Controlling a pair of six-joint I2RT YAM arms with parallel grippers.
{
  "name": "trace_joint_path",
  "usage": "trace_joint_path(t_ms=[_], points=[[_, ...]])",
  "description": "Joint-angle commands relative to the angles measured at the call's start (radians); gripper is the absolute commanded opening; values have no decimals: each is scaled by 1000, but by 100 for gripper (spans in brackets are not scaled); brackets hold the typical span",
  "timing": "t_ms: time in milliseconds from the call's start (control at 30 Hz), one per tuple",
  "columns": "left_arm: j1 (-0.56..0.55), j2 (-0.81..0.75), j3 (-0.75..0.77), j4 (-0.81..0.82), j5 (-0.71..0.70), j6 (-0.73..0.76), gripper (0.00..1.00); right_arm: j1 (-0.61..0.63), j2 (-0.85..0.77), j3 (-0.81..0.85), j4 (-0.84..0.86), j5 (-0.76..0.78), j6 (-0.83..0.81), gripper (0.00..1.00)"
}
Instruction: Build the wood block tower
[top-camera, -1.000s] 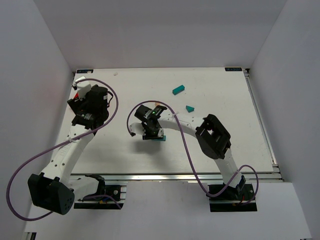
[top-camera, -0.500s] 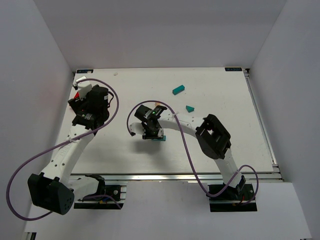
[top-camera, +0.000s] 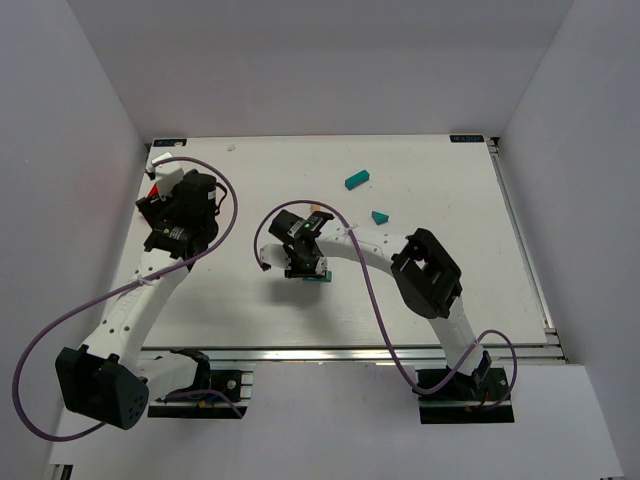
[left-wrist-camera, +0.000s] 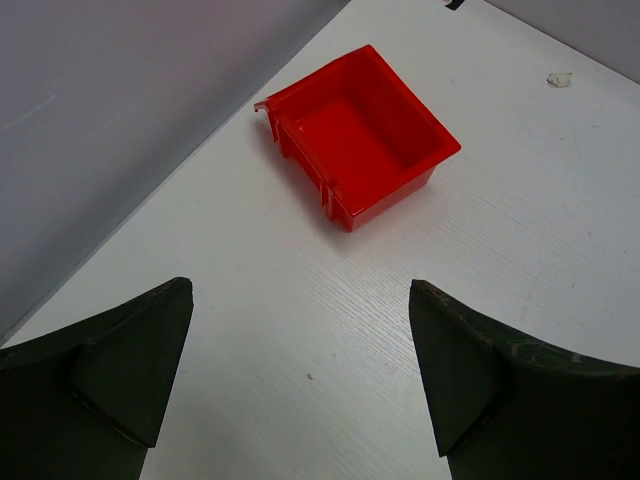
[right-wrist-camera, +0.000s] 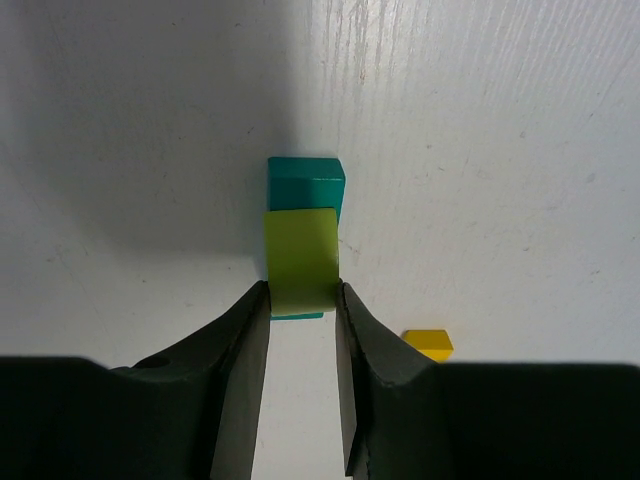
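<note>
Right gripper (right-wrist-camera: 302, 297): jaws just tightened, now clamped on yellow-green block (right-wrist-camera: 302, 262) over teal block (right-wrist-camera: 306, 182), left of bench (top-camera: 450, 290) centre; tower barely begun. Left gripper (left-wrist-camera: 300, 370): released.

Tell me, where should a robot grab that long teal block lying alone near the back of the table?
Probably at the middle of the long teal block, pinching its two long sides and coming straight down from above. It lies flat and slanted on the table with bare surface all around, so nothing blocks a top approach. The grasp would only need turning to match that slant.
</note>
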Motion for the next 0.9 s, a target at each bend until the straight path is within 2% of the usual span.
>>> trace_joint_path(t_ms=[0, 667, 867], points=[[-4, -3, 2, 9, -1, 5, 98, 5, -17, -2, -19, -10, 27, 27], [-6, 7, 4, 6, 5, 5, 98, 5, -15, 13, -25, -33, 54, 27], [-6, 10, 7, 3, 7, 5, 98, 6, -9, 17, -17, -25, 62, 31]])
